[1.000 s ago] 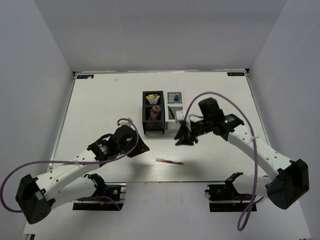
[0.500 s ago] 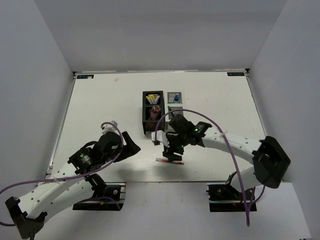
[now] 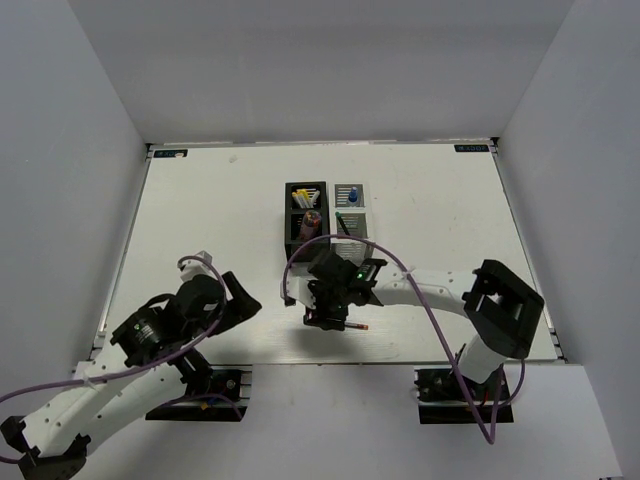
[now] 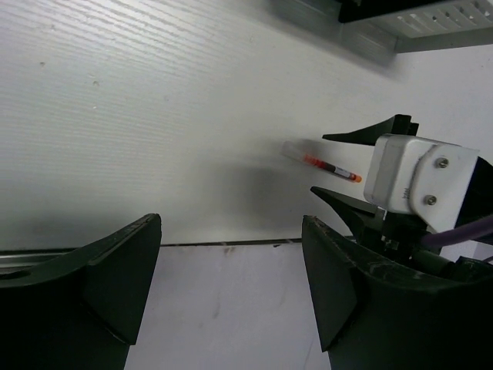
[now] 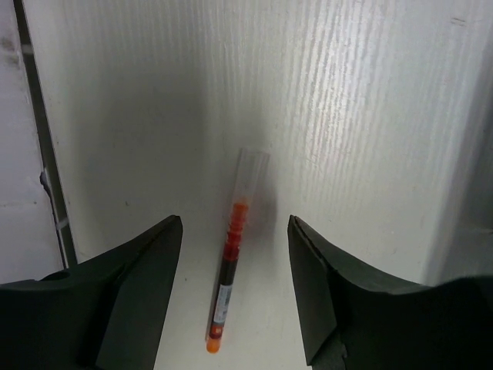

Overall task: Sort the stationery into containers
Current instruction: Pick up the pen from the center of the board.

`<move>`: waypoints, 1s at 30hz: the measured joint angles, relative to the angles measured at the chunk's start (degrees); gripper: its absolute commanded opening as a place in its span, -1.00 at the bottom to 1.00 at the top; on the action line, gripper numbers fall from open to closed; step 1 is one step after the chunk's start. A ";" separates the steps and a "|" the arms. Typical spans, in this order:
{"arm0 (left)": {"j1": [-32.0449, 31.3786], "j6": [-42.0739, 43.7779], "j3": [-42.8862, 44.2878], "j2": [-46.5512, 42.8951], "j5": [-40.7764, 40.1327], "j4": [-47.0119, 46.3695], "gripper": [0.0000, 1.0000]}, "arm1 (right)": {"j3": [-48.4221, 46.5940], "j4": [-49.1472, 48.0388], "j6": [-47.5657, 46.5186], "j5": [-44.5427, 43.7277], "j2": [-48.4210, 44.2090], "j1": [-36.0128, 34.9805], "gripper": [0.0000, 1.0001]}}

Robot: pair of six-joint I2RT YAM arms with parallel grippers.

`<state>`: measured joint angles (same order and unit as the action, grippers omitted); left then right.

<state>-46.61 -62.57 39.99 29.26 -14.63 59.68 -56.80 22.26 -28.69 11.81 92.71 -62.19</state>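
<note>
— Nearest the left side of the table (image 3: 200, 220), low by its near edge: left gripper (image 3: 243, 303). Spread or closed?

— Spread wide. Holds nothing. Hangs over bare table, well apart from the boxes.

— Next along?

— Black box (image 3: 305, 247), standing mid-table and joined on its right to the white box (image 3: 360, 207). Holds yellow-tipped sticks (image 3: 303, 196) in the far compartment and a pink cylinder (image 3: 311, 222) in the near one.

— And on the near side of that?

— Right gripper (image 5: 231, 227), pointing down at the table just this side of the black box. Stands with fingers (image 5: 139, 262) parted, straddling the red pen (image 5: 229, 266).

— Gripping it?

— No. Touches it with neither finger, going by the right wrist view. Shows table on both sides of the barrel.

— Whereabouts, exactly, for the pen?

— Flat on the table, outside both boxes, on their near side and about mid-width. Points its clear cap away from the wrist camera and its orange end toward it. Pokes out to the right of the gripper in the top view.

— Farthest right?

— White box again. Holds a blue-capped bottle (image 3: 352, 192) in the far compartment and a dark green pen (image 3: 341, 216) in the near one.
</note>
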 measured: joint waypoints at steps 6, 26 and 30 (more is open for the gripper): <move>0.52 -0.61 2.08 -1.81 -0.46 5.33 0.67 | 0.00 -2.03 2.69 -3.23 4.11 -2.54 0.17; 0.68 -2.03 3.78 -3.28 -1.92 10.51 0.67 | 1.40 -3.06 4.15 0.68 4.31 -3.41 -1.00; 0.68 -2.01 3.78 -3.39 -1.95 10.56 0.67 | -1.86 5.92 1.14 4.09 3.85 -2.71 -1.00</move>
<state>-45.93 -64.58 43.77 25.87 -16.58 70.24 -58.65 28.18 -27.55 15.90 96.55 -64.90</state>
